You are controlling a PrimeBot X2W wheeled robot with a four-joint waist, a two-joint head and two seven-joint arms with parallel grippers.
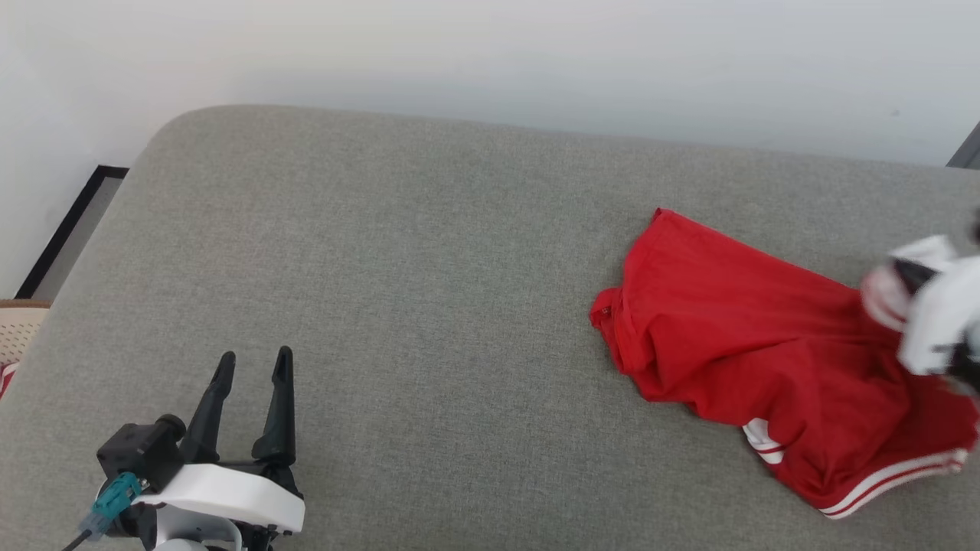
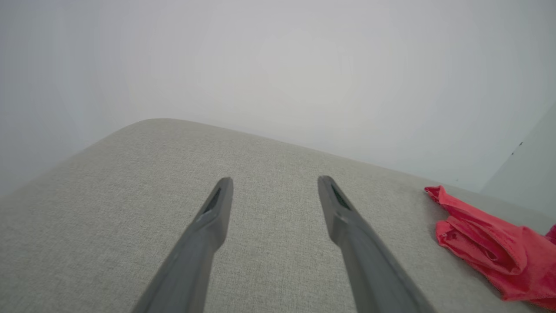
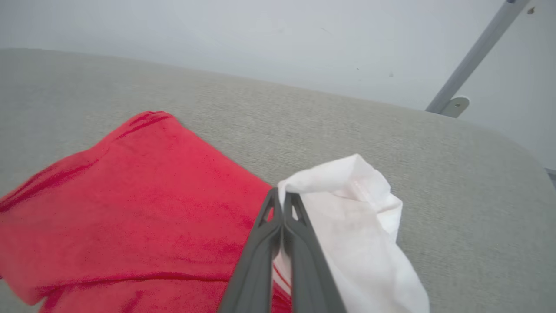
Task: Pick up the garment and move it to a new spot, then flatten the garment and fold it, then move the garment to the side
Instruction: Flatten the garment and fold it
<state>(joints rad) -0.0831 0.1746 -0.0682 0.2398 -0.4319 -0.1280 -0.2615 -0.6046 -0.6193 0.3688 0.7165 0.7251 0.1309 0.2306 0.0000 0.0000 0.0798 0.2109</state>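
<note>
The garment point(image 1: 750, 337) lies crumpled at the right of the grey cushioned surface point(image 1: 429, 291), red body with white striped trim near the front edge. In the right wrist view my right gripper point(image 3: 282, 195) is shut on the fabric where the white sleeve point(image 3: 356, 204) meets the red body point(image 3: 130, 195), and the sleeve is bunched up around the fingertips. The right wrist point(image 1: 934, 314) shows blurred at the right edge of the head view. My left gripper point(image 1: 254, 358) rests open at the lower left, far from the garment point(image 2: 491, 248), with nothing between its fingers point(image 2: 219, 204).
A pale wall runs behind the cushioned surface. A black-framed panel point(image 1: 73, 229) and a beige woven thing point(image 1: 19, 329) sit past the left edge. A grey metal pole point(image 3: 473, 61) stands at the far right corner. Bare grey cushion spans the left and middle.
</note>
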